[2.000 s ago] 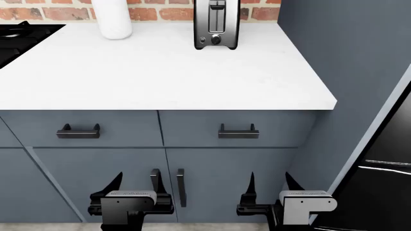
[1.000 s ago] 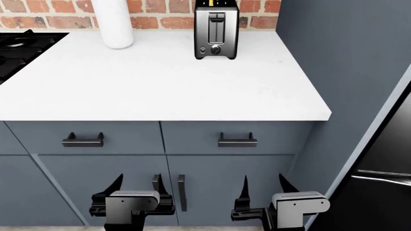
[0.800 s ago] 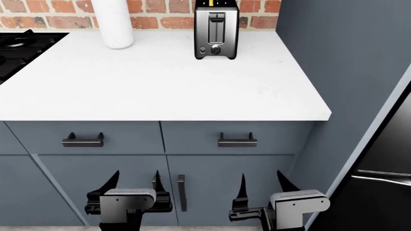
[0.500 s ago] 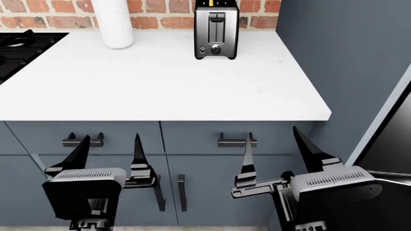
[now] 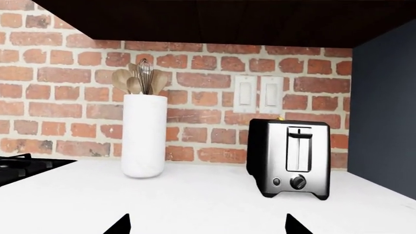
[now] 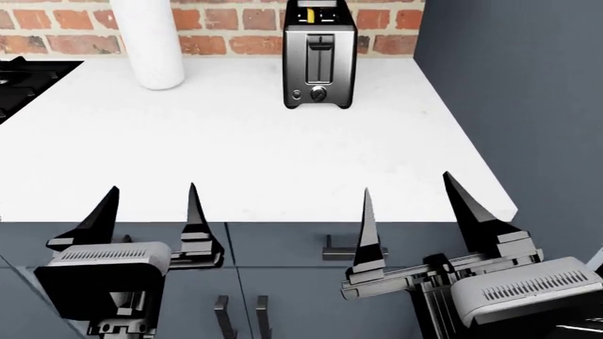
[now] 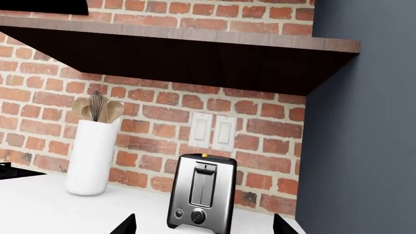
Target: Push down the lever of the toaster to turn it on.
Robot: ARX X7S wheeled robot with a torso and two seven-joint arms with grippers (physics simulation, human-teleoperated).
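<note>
The brushed-steel toaster (image 6: pixel 318 62) stands at the back of the white counter (image 6: pixel 236 155) against the brick wall. It also shows in the left wrist view (image 5: pixel 289 157) and the right wrist view (image 7: pixel 201 199). Its black lever (image 6: pixel 321 42) sits at the top of the dark vertical track; it also shows in the left wrist view (image 5: pixel 299 131) and the right wrist view (image 7: pixel 205 171). A round knob (image 6: pixel 318 92) is below the track. My left gripper (image 6: pixel 151 212) and right gripper (image 6: pixel 410 212) are open and empty over the counter's front edge, far from the toaster.
A tall white jar (image 6: pixel 148 44) with wooden utensils and a whisk stands left of the toaster. A black stove (image 6: pixel 19 81) is at the far left. A dark grey panel (image 6: pixel 527 106) rises right of the counter. Drawers with black handles (image 6: pixel 344 248) lie below.
Both grippers have risen from in front of the lower cabinet doors to the counter's front edge. The head view has moved up and forward, so the toaster looks nearer.
</note>
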